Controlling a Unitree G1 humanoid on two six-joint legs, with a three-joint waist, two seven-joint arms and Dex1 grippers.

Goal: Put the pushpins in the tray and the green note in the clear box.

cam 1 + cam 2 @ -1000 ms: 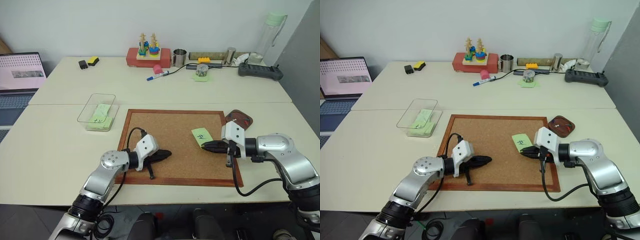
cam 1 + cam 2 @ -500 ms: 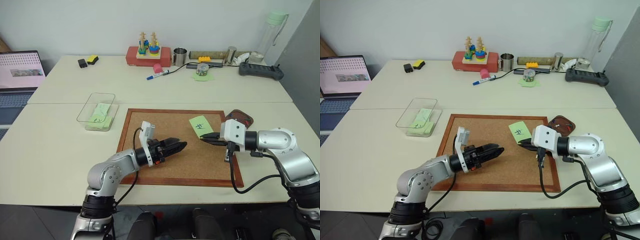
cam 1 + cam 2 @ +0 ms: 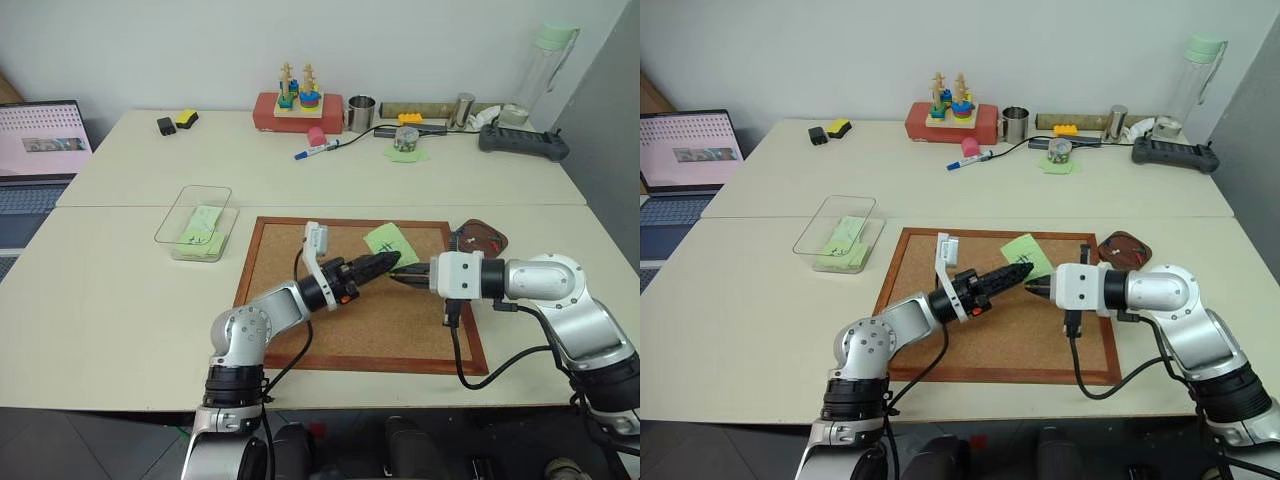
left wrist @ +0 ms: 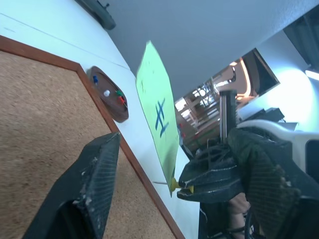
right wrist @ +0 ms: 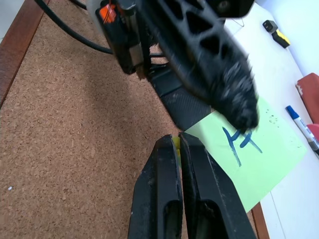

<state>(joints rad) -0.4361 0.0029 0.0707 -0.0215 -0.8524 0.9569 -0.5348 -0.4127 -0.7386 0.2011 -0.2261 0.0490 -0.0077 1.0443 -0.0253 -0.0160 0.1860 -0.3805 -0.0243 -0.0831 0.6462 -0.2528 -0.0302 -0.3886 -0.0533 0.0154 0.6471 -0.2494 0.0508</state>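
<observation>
Right gripper (image 5: 178, 142), fingers pressed together, pinches a yellow-headed pushpin (image 4: 174, 184) carrying the green note (image 3: 388, 243) above the cork board (image 3: 290, 243), while the left gripper (image 3: 385, 264), jaws spread, brackets the note's edge, with tray (image 3: 494, 245) beside the board and clear box (image 3: 172, 222) well apart.
</observation>
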